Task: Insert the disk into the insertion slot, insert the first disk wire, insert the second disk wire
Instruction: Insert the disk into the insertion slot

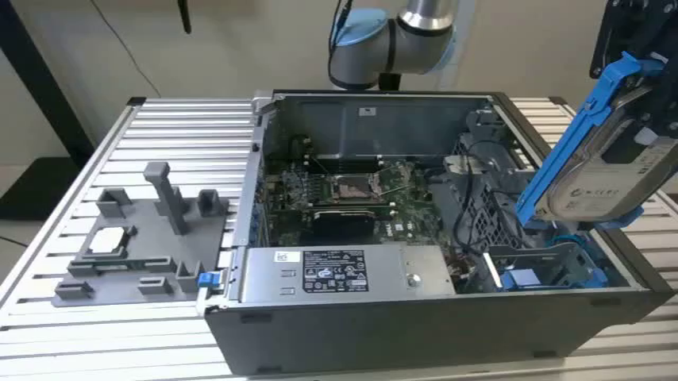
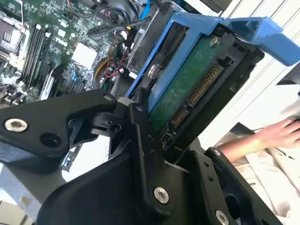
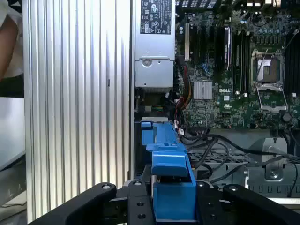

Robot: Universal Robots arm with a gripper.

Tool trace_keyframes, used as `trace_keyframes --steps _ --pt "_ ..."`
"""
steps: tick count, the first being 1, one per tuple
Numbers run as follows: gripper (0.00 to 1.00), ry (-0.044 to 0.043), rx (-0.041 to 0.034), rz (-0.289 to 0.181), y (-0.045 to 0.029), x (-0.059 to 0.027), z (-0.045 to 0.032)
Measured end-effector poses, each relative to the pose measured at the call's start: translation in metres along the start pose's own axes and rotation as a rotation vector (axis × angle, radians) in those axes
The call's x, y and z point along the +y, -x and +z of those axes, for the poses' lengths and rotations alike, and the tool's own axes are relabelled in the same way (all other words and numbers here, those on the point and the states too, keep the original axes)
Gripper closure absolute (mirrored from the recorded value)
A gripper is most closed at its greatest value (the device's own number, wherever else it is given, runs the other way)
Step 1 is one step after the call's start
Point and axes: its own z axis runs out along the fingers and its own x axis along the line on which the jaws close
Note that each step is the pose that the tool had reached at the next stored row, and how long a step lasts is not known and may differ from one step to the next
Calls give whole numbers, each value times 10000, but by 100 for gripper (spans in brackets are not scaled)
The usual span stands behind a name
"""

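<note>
slatted counter (image 1: 180, 127) is carrying an open pc case (image 1: 424, 333), jaws are clamping shut on the disk (image 1: 609, 171), hanging tilted above the insertion slot (image 1: 541, 266). looking like nothing's inserted yet.

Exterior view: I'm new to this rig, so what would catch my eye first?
The disk in its bright blue carrier, tilted in the claw above the insertion slot at the exterior view's right. Next, the open computer case with its bare motherboard at centre.
</note>
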Motion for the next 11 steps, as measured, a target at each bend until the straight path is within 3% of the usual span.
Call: trace_keyframes --steps 6,11 --pt "100 0 3 1 0 0 -4" --pt "100 0 1 0 0 2 -54"
